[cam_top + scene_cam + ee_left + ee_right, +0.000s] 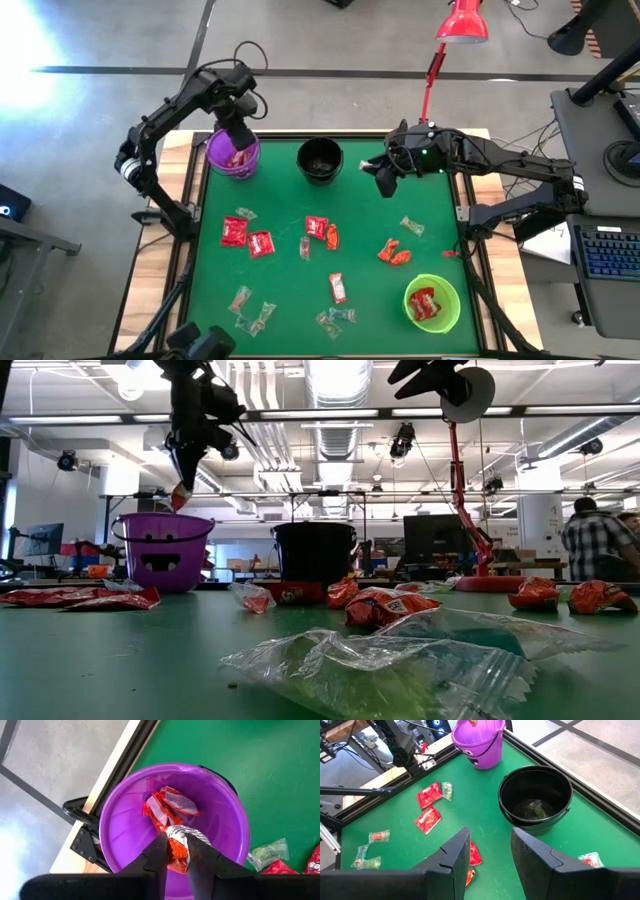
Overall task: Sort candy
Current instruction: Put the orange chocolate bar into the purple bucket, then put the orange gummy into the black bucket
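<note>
Red candy (176,851) pinched in left gripper (176,847) over purple bowl (120,805), right gripper (490,851) open, empty, nr black bowl (506,787).

purple bowl (120,825) looks like smooth glossy plastic, candy (172,802) wrappers are shiny crinkly foil (some clear film), table (290,290) probably matt green felt, wood edges.
</note>
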Tool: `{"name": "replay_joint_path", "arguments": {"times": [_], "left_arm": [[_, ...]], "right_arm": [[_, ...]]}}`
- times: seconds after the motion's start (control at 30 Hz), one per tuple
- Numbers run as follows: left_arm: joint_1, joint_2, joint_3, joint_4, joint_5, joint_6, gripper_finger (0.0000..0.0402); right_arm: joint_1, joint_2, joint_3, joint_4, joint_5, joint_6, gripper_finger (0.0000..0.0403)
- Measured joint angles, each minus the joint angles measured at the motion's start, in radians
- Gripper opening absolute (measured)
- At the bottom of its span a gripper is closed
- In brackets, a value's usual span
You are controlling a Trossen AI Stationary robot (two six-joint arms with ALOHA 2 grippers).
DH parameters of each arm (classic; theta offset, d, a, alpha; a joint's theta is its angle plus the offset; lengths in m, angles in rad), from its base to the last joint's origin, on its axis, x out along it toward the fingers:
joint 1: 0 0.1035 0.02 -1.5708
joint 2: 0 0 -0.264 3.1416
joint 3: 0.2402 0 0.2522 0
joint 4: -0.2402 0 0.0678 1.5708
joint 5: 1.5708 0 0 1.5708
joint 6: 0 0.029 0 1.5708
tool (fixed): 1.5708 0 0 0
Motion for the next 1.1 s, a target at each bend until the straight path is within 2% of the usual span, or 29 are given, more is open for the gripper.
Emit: {"name": "replay_joint_path", "arguments": {"times": [0.43,0.67,1.1], "left_arm": [[-0.008,-0.003,0.000,-0.059,0.026,-0.015,0.0121],[-0.092,-0.096,-0.001,-0.062,0.187,-0.087,0.0120],[-0.319,-0.233,-0.022,-0.059,0.188,-0.282,0.0118]], "right_arm": [[0.000,0.000,0.000,0.000,0.000,-0.001,0.0132],[0.000,0.000,0.000,0.000,0.000,-0.013,0.0132],[0.000,0.000,0.000,-0.027,0.000,-0.020,0.0132]]}}
